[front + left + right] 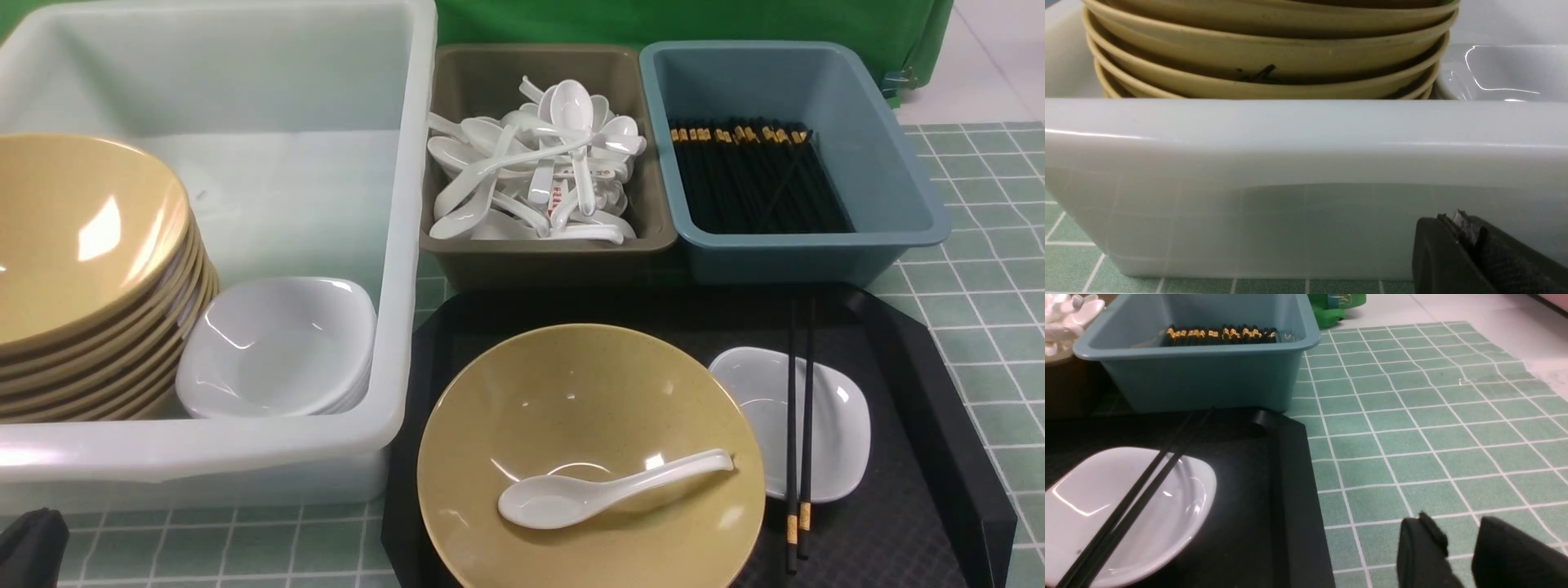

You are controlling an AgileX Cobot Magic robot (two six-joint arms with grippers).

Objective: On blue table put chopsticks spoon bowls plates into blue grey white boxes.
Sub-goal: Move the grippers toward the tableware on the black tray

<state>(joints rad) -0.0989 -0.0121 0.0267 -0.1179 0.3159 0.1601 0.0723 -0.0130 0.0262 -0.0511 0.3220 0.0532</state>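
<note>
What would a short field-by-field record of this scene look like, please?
tray: black tray on the table, in front of the grey and blue boxes
on tray: loose bowl holding loose spoon; loose plate beside it, loose chopsticks lying across the plate
white box: stacked bowls, stacked plates
grey box: spoon pile
blue box: boxed chopsticks
left hand: shut, empty, low by the white box
right hand: open, empty, above the table beside the tray

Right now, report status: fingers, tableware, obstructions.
Left fingers shut, by white box. Right fingers open, empty. Spoon in bowl, chopsticks across plate, both on tray. Nothing blocking.
</note>
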